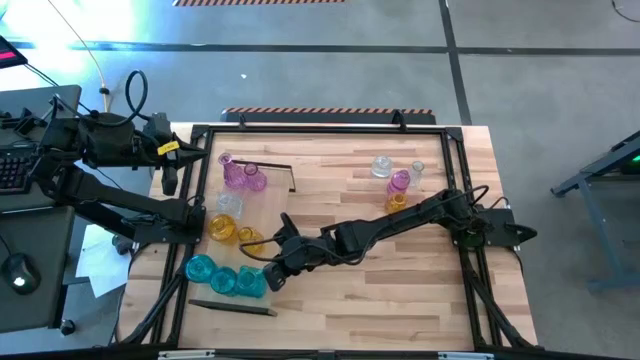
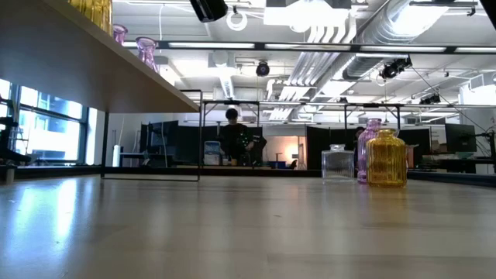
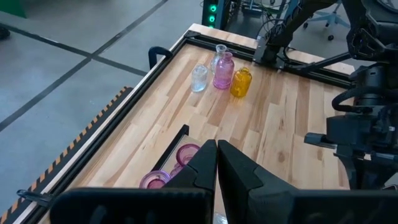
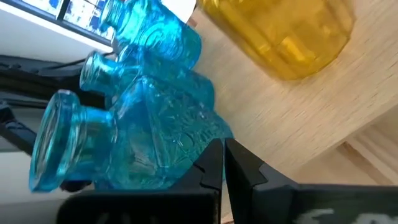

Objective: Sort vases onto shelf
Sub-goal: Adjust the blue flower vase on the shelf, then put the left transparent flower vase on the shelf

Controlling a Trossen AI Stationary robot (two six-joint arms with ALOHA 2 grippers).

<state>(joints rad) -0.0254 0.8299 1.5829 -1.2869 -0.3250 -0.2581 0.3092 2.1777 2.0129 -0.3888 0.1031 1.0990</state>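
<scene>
The shelf (image 2: pixel 85 74) is a raised light-wood board along the table's left side. On it stand pink vases (image 1: pixel 242 176), a clear vase (image 1: pixel 228 204), amber ones (image 1: pixel 224 228) and three teal ones (image 1: pixel 225 279). My right gripper (image 4: pixel 222 154) is shut. It reaches in from the table's right, with its tips at the nearest teal vase (image 4: pixel 168 134), below an amber vase (image 4: pixel 283 34). My left gripper (image 3: pixel 216 152) is shut and waits high over the far left corner, above the pink vases (image 3: pixel 186 152). My right gripper's shut fingertips (image 4: pixel 214 152) stand at the lower body of the nearest teal vase (image 4: pixel 196 140), coming in slanting down from the table's right. I cannot tell whether they touch the glass. All the teal vases stand upright on the shelf.
Another group stands on the tabletop at the far right: clear vases (image 1: pixel 382 165), a pink one (image 1: pixel 399 181) and an amber one (image 1: pixel 396 202). A dark frame (image 1: pixel 320 128) runs round the table. A person (image 2: pixel 231 136) is far off in the room.
</scene>
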